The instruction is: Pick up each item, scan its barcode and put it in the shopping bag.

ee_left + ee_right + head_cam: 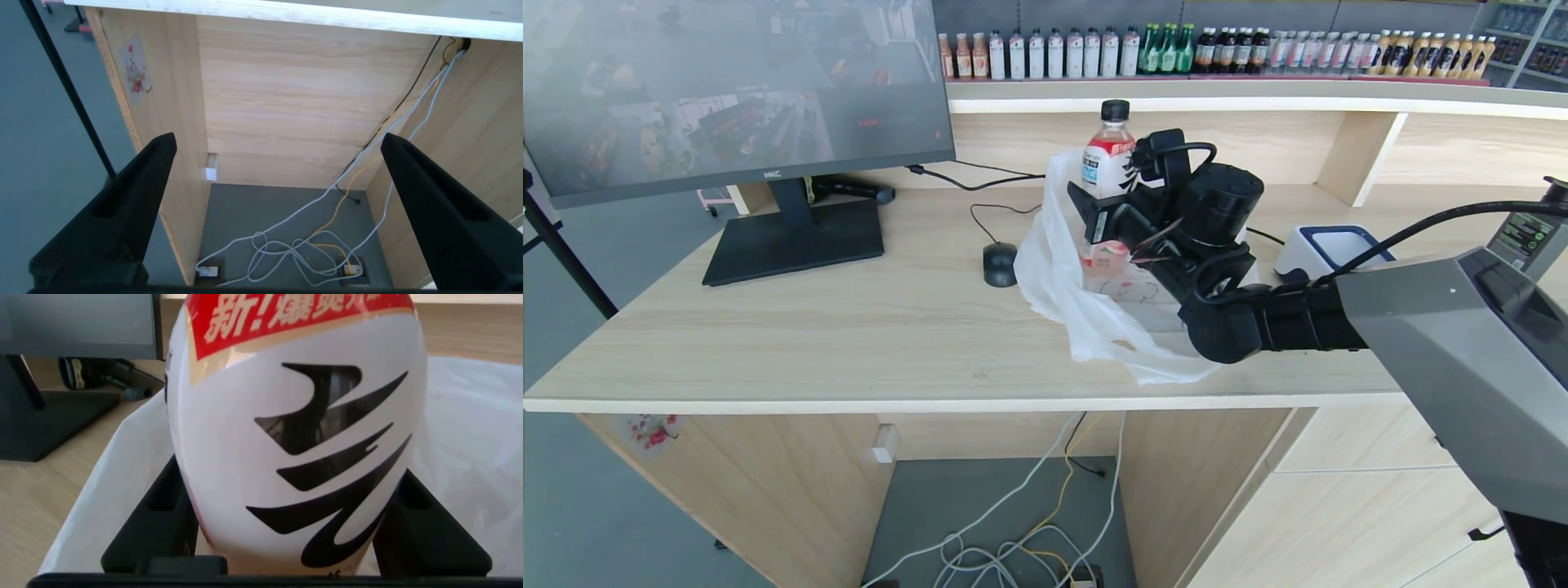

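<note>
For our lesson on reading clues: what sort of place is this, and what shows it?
Probably a shop checkout: a long row of bottled drinks behind, a white-and-blue box-shaped barcode scanner on the pale wooden counter, and a thin white plastic shopping bag beside it.

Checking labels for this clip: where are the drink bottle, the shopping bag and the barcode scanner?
drink bottle (1106,167): head view, on its white label.
shopping bag (1049,278): head view, on its left side wall.
barcode scanner (1321,245): head view, on its top face.
</note>
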Controlling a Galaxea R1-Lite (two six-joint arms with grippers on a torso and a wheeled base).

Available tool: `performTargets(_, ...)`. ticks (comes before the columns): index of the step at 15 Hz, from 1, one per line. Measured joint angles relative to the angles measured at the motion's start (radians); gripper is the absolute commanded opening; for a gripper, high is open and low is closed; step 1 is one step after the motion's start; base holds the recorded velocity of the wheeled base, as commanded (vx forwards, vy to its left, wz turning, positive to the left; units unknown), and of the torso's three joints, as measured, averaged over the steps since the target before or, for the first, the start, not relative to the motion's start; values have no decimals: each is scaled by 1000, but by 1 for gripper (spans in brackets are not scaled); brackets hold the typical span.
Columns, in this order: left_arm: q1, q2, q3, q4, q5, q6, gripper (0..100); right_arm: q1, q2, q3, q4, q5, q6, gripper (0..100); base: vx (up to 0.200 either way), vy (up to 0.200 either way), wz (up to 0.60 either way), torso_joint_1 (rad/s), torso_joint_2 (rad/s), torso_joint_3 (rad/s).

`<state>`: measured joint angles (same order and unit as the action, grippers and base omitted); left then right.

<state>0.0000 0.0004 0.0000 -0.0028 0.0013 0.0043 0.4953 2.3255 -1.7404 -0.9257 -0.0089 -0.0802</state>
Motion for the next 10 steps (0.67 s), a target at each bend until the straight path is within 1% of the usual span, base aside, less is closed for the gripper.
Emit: performTargets(10, 0, 0, 0, 0, 0, 0, 100, 9, -43, 138, -29, -18, -41, 0, 0, 0, 0, 0, 0, 0)
